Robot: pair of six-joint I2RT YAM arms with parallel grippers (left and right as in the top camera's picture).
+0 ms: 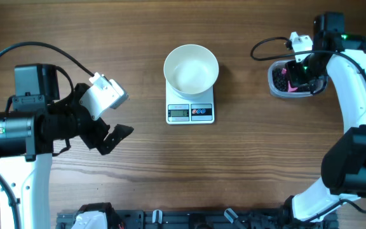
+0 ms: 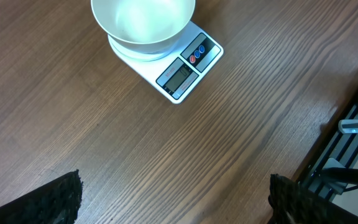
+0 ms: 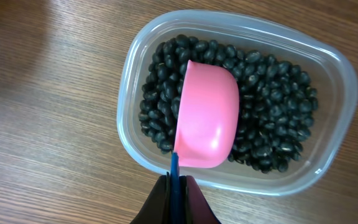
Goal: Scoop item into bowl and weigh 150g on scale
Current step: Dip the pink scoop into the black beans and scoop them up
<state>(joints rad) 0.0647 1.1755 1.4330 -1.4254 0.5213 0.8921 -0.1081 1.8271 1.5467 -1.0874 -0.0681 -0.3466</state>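
table (image 1: 138, 165): brown wood grain; the scale sits near the centre, the tub out at the right edge.
left gripper (image 1: 112, 138): jaws spread wide, nothing between them; it hangs over bare wood on the left, well apart from the scale and far from the tub.
right gripper (image 3: 176, 186): fingers clamped on the scoop's thin blue handle, poised directly over the tub.
scale (image 1: 190, 112): white, display and buttons on its front edge; carries the bowl.
bowl (image 1: 191, 70): white, round, centred on the scale; no beans in it that I can see.
tub (image 3: 129, 81): clear plastic, rounded rectangle, long side running across the right wrist view.
scoop (image 3: 207, 115): pink cup with what looks like its rounded back up, lying on the beans just left of the tub's middle; its long axis runs straight out from the fingers, crosswise to the tub's long side.
beans (image 3: 272, 118): small black grains, all in the tub, covering its floor.
key relation: the bowl lies to the left of the scoop-holding hand, toward table centre, with open wood between.
nearer arm: right, already at the beans.
judged stage: first scoop not yet lifted; weighing has not begun.
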